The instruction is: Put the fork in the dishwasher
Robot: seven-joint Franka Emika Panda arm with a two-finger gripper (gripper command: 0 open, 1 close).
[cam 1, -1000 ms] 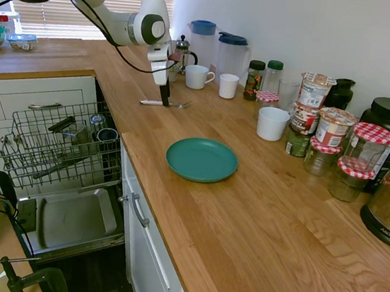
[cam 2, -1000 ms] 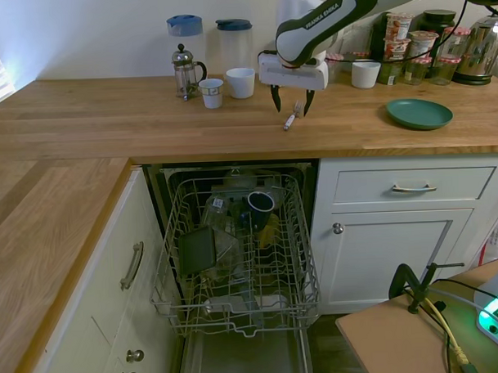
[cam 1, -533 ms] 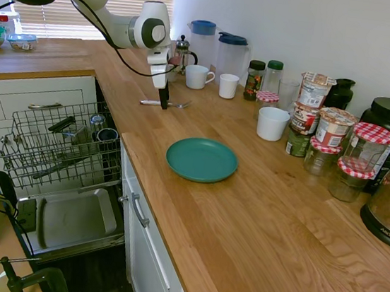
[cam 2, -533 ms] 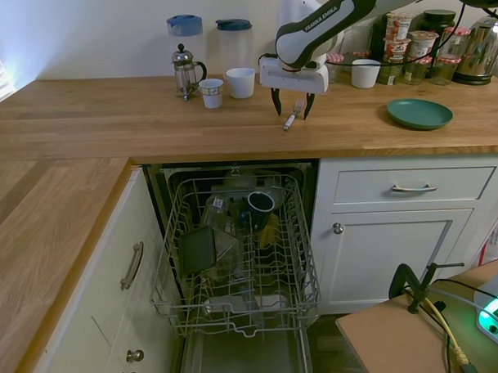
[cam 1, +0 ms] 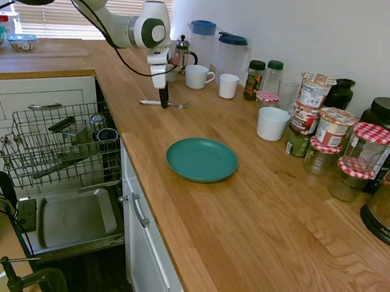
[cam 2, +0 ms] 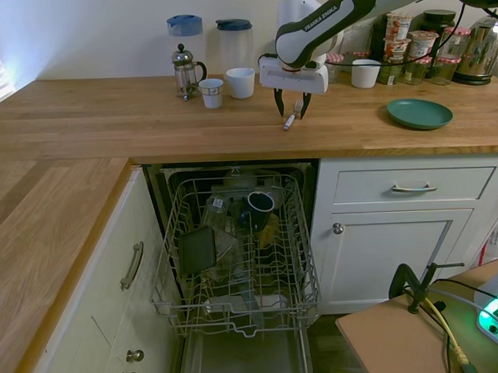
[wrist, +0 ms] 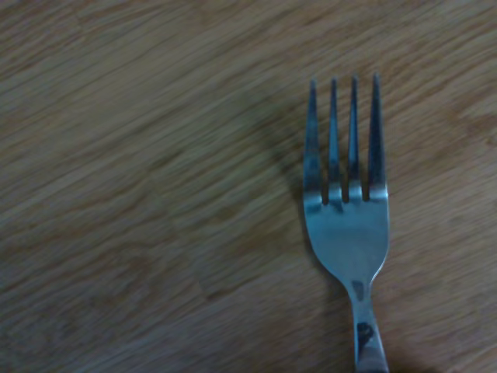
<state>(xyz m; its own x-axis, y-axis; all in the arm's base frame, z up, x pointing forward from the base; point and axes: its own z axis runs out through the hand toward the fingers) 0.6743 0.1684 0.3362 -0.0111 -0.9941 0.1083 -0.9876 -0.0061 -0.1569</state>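
Observation:
The small silver fork (cam 1: pixel 179 104) lies flat on the wooden counter, in front of the white mugs. My gripper (cam 1: pixel 162 102) stands upright over its handle, fingertips down at the counter. From the other side, my gripper (cam 2: pixel 291 113) is open, with a narrow gap between the two fingers, and the fork (cam 2: pixel 288 121) lies between them. Close up, the fork (wrist: pixel 347 225) shows its tines and neck on the wood. The dishwasher (cam 2: pixel 235 244) is open below the counter with its wire rack pulled out. The dishwasher door panel (cam 1: pixel 72 220) lies flat.
A teal plate (cam 1: pixel 202 159) sits near the counter edge. Two white mugs (cam 1: pixel 198 76), a French press (cam 2: pixel 185 71) and two jugs (cam 1: pixel 231 56) stand behind the fork. Jars and a white cup (cam 1: pixel 272 123) crowd the back right. The rack holds dark dishes (cam 2: pixel 258 204).
The fingers have drawn closer together around the fork over the last second. The arm has barely moved, and the fork still lies in the same spot.

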